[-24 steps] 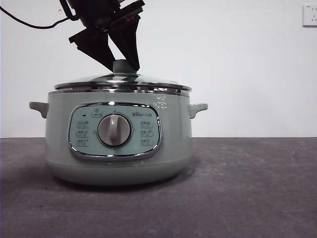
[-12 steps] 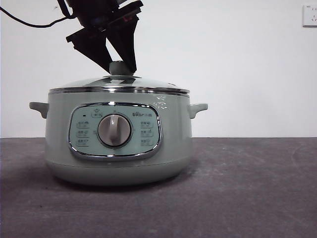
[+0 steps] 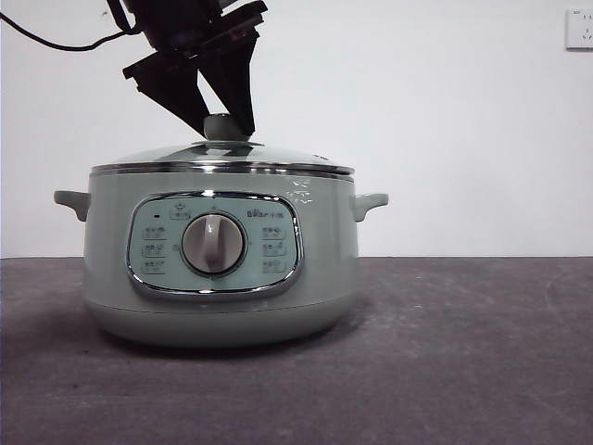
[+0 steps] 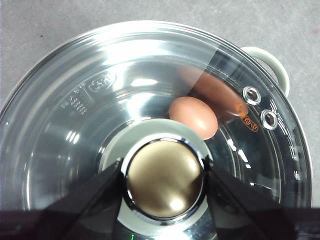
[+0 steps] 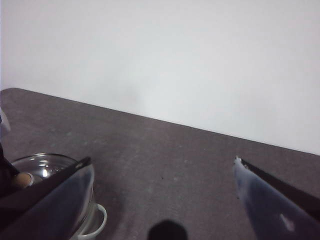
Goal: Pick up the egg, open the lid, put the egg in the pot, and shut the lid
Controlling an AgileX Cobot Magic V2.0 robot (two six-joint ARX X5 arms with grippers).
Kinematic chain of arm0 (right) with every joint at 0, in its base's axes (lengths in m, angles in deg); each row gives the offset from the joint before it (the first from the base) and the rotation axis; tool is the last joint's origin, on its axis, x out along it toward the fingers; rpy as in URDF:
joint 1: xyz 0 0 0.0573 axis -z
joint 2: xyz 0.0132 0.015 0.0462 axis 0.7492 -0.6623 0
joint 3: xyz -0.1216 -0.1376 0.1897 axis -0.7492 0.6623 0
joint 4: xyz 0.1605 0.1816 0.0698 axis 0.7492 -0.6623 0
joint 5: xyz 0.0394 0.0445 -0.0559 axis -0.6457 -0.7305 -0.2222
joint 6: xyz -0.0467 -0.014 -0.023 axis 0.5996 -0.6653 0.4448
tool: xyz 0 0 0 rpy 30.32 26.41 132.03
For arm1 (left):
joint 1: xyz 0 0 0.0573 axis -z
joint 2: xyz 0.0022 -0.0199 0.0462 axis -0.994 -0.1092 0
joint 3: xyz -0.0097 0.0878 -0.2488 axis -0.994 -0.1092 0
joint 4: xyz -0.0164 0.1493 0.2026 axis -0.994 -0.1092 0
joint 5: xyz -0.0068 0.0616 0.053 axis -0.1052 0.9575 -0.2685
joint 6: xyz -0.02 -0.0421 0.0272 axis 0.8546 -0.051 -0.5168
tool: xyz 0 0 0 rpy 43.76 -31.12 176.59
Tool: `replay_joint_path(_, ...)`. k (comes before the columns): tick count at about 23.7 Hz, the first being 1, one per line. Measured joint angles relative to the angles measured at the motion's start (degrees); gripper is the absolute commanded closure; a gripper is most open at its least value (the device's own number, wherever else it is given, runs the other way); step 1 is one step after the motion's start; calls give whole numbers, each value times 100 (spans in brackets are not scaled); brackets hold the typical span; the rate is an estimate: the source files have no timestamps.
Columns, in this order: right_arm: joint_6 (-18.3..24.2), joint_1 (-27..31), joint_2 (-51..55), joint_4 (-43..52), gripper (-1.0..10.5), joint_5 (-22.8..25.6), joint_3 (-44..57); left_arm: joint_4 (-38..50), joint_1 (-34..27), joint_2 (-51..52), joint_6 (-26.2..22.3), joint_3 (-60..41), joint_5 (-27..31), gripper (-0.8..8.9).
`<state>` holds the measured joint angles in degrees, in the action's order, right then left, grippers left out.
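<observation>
The sage-green pot point(image 3: 222, 301) stands on the table at the left. The glass lid point(image 3: 232, 156) sits level on its rim. My left gripper point(image 3: 228, 130) comes down from above, its jaws closed on either side of the lid's green knob point(image 3: 220, 122). In the left wrist view the jaws touch both sides of the knob point(image 4: 164, 177). The brown egg point(image 4: 194, 116) lies inside the pot and shows through the glass point(image 4: 75, 115). My right gripper point(image 5: 162, 161) is open and empty, high and off to the side of the pot point(image 5: 95, 220).
The dark grey table point(image 3: 463, 352) stretches to the right of the pot. A white wall stands behind, with a socket point(image 3: 579, 28) at the top right. A black cable point(image 3: 56, 42) hangs at the top left.
One second ago the lid was tilted slightly above the rim. It has come down and now sits flat on the pot. My left gripper stays on the knob.
</observation>
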<state>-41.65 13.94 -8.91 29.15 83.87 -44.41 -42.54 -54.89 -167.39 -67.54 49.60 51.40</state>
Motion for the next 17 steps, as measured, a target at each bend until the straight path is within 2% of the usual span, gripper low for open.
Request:
replay_joint_path(7, 0, 0, 2, -151, 474, -2, 0, -190, 0, 0, 7, 22, -2, 796)
replay_joint_path(12, -2, 2, -4, -433, 474, -319, 0, -186, 0, 0, 7, 22, -2, 434)
replay_joint_path(13, -2, 2, -11, -468, 474, -372, 0, -188, 0, 0, 7, 22, -2, 404)
replay_joint_path(17, -7, 0, -50, -686, 474, -452, 0, -234, 0, 0, 7, 22, 7, 398)
